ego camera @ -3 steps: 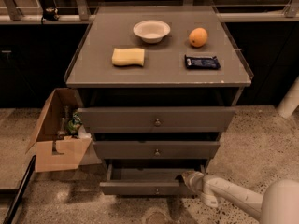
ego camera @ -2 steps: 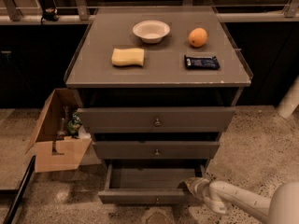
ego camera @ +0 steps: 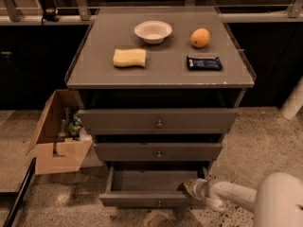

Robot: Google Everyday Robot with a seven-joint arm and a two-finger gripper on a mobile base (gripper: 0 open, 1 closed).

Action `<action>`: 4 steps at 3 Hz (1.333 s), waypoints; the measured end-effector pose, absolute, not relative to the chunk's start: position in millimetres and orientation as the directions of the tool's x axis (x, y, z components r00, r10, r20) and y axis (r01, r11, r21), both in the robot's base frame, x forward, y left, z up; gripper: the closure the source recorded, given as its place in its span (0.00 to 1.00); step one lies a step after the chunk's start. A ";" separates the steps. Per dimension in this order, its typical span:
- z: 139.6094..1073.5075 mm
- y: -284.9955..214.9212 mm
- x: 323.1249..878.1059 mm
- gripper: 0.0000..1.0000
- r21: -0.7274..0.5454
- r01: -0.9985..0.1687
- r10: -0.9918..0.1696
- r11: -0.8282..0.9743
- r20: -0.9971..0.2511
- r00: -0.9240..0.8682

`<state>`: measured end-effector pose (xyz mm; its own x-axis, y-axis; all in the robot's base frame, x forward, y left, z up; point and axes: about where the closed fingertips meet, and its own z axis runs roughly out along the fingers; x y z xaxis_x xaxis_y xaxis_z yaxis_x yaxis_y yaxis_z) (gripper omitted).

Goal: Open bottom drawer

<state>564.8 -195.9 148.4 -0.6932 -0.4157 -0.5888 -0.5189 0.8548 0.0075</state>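
The grey cabinet has three drawers. The bottom drawer [ego camera: 151,198], with the slimmest front and a small round knob [ego camera: 159,203], stands pulled well out, its empty inside showing. My gripper [ego camera: 188,187] is at the right end of this drawer, at its top edge behind the front panel, on the end of my white arm [ego camera: 236,195] that comes in from the lower right. The top drawer [ego camera: 158,121] and middle drawer [ego camera: 158,152] are closed.
On the cabinet top [ego camera: 94,70] lie a white bowl [ego camera: 153,31], a yellow sponge [ego camera: 129,57], an orange [ego camera: 200,38] and a dark snack packet [ego camera: 204,63]. An open cardboard box [ego camera: 59,136] stands on the floor to the left. A white post [ego camera: 293,100] is at the right.
The bottom drawer has slid out toward the camera, from partly open to a little further open. My gripper has moved with it, down and forward at its right end.
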 end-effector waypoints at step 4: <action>131.6 -190.9 525.4 0.74 0.084 -0.566 -0.428 0.820 -0.566 -0.704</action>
